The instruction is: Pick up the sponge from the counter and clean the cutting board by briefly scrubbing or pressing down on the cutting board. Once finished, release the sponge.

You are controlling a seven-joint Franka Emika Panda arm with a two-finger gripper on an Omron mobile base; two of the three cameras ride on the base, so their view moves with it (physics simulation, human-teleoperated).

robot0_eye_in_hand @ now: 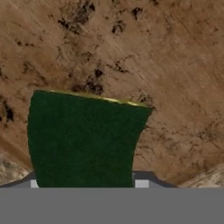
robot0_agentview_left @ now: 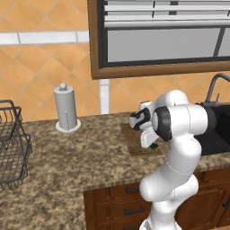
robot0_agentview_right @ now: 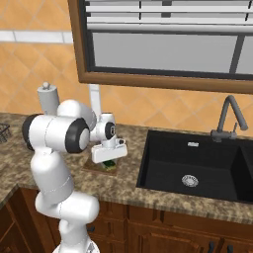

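1. The gripper point(robot0_agentview_right: 109, 164) hangs low over the cutting board point(robot0_agentview_left: 134, 143), its jaws closed on the sponge point(robot0_eye_in_hand: 83, 140).
2. The sponge, dark green with a thin yellow edge, sits against the board's wooden face in the hand view.
3. The board lies on the counter point(robot0_agentview_left: 67, 161), just left of the black sink point(robot0_agentview_right: 197, 168).
4. A paper towel holder point(robot0_agentview_left: 66, 109) stands well left of the board.

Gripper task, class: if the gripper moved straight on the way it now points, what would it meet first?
Probably the cutting board: the gripper holds the sponge pointing down at the board, though the remaining gap is unclear.
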